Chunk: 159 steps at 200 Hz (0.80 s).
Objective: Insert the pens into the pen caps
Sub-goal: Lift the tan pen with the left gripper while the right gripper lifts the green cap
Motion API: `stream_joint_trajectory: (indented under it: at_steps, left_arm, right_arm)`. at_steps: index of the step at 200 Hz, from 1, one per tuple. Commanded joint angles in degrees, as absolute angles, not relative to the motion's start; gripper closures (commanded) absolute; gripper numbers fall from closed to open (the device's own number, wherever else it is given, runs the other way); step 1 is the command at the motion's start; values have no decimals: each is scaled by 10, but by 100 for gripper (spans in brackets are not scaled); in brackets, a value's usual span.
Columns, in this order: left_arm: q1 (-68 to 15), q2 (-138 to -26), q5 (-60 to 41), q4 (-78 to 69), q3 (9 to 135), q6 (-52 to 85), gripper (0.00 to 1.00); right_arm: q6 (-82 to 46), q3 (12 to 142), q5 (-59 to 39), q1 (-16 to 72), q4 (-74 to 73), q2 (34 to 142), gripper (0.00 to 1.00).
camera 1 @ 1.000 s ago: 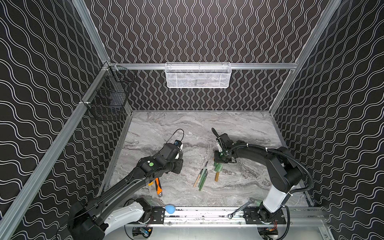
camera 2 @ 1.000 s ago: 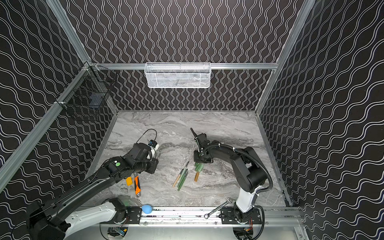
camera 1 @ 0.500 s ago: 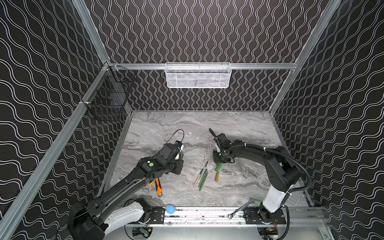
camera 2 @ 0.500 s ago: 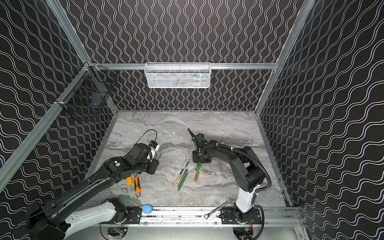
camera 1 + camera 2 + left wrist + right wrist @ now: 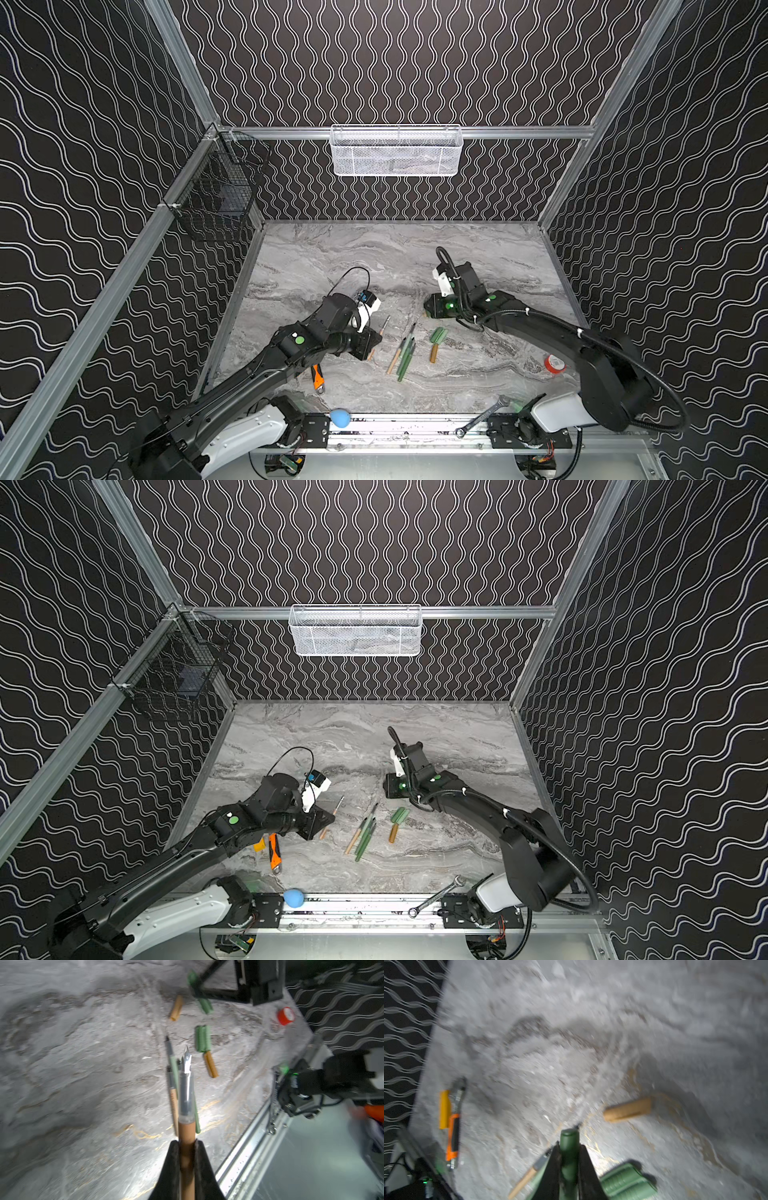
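L end effector (image 5: 187,1144) is clamped on a tan pen (image 5: 186,1093), nib poking straight out front; R end effector (image 5: 569,1145) is clamped on a green cap (image 5: 569,1135), not far from that nib, so I think they must meet end-to-end.

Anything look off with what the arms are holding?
Possible colour mismatch: the left gripper holds a tan pen, nib bare, while the right gripper is shut on a green cap. A tan cap lies loose on the table nearby.

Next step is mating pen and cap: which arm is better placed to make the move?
Left, probably: the left gripper grips the tan pen with its nib free and pointing outward; the right gripper only holds a green cap.
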State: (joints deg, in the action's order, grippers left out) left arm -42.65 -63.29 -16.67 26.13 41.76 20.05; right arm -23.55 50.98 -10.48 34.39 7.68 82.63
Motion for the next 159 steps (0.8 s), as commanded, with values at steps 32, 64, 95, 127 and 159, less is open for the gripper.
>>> stream_joint_trajectory:
  at_steps: [32,64,95,127,159]
  left_arm:
    - [-435,-597,-243,101,365,228,100]
    - [-435,-561,-223,72,334,236,100]
    - [-435,-540,-204,72,321,236,100]
    - [-433,-518,-182,80,318,234,100]
    - [-423,-507,-189,70,314,233,100]
  right_arm:
    - [-312,467,-137,362,-229,795,88]
    - [-327,487,-94,400,-274,807,89]
    - [-354,461,-99,414,-370,805,91]
    - [-347,443,-107,426,-413,792,93]
    - [-350,415,-144,439,-492,788,93]
